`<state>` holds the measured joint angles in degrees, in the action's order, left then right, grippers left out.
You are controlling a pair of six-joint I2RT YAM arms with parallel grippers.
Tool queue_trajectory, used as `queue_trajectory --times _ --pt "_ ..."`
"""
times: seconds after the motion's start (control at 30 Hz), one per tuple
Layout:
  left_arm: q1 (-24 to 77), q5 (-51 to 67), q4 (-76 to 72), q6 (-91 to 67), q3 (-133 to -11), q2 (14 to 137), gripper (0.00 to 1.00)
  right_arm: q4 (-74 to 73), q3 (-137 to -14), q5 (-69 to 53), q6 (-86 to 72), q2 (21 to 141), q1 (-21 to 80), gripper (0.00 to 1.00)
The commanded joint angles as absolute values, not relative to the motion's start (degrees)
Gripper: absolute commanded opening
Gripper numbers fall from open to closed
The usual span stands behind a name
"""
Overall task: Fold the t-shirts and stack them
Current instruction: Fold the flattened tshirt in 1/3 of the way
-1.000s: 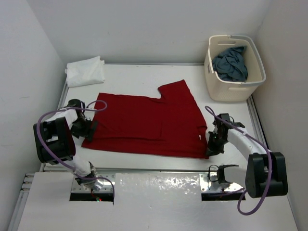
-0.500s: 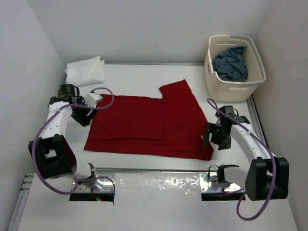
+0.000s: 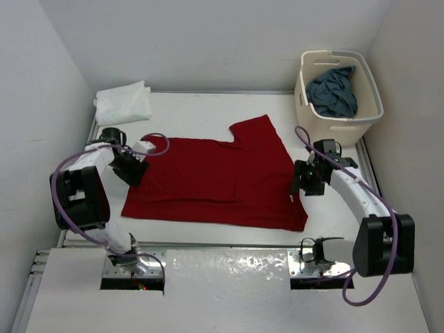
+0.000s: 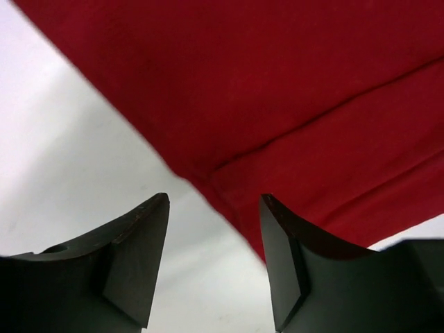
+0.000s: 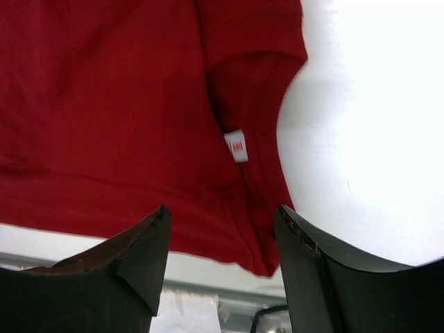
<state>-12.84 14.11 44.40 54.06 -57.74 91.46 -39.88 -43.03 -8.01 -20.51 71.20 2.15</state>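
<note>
- This is a robot lab, set up like a small test booth.
- Plain white walls close in a white surface.
- The left arm and the right arm are bolted to a shiny metal plate.
- Purple cables loop off the arms.

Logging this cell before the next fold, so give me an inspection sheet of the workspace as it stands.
Surface: white table, metal-framed edge.
Job's things: red t-shirt partly folded mid-table; white t-shirt folded at far left corner; blue-grey t-shirt bunched in the laundry basket.
Clutter: nothing seen.
Grippers: left gripper open over the red shirt's left edge; right gripper open over its right edge, near the label.
Cables: purple cable looped along each arm.
Surroundings: white walls.
</note>
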Motion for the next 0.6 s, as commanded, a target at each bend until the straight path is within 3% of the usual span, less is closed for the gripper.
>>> queue_trajectory --times 0.0,0.33,0.43,0.47,0.57 --pt "-12.66 17.93 40.78 49.85 -57.92 94.12 0.53 -32.62 -44.56 -7.91 -21.79 74.44 4.04 0.59" --pt "-12.75 15.47 40.96 47.02 -55.29 98.35 0.39 -22.68 -39.73 -5.36 -27.25 82.00 6.86 0.59" --pt "-12.74 15.21 40.08 45.62 -55.19 98.87 0.19 -21.10 -37.88 -3.17 -29.61 83.84 6.86 0.59" --pt "-12.83 14.68 39.47 44.05 -55.37 99.05 0.00 -21.09 -37.10 -2.38 -30.32 85.07 6.86 0.59" --pt "-12.83 13.10 39.02 42.46 -56.25 99.14 0.00 -21.44 -35.69 -0.09 -31.02 87.44 6.86 0.59"
